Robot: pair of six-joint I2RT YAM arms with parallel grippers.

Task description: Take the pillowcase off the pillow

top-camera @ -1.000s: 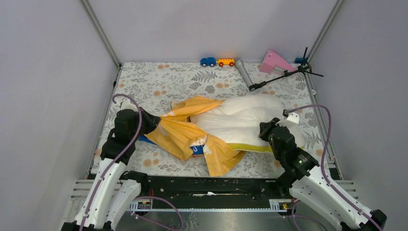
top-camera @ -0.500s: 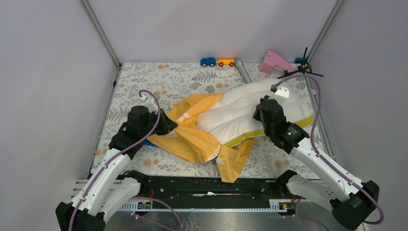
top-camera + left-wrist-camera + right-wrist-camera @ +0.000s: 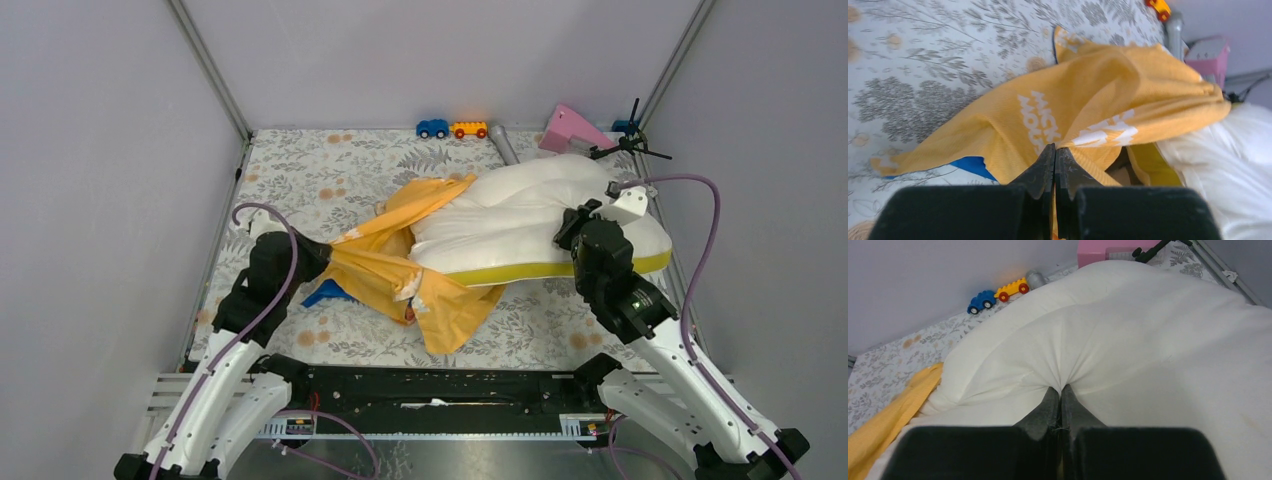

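The orange-yellow pillowcase with white lettering lies crumpled at the table's middle, still wrapped round the left end of the white pillow. A yellow strip runs along the pillow's near edge. My left gripper is shut on the pillowcase's left end; in the left wrist view its jaws pinch the orange cloth. My right gripper is shut on a fold of the pillow near its right end; the right wrist view shows white fabric bunched at the closed gripper.
A floral mat covers the table. At the back stand a blue toy car, an orange toy car, a grey cylinder, a pink block and a black stand. Metal frame rails run along both sides.
The right gripper has dragged the pillow right and toward the back, baring more white. The left gripper has pulled the pillowcase back left, after a swing inward half a second ago.
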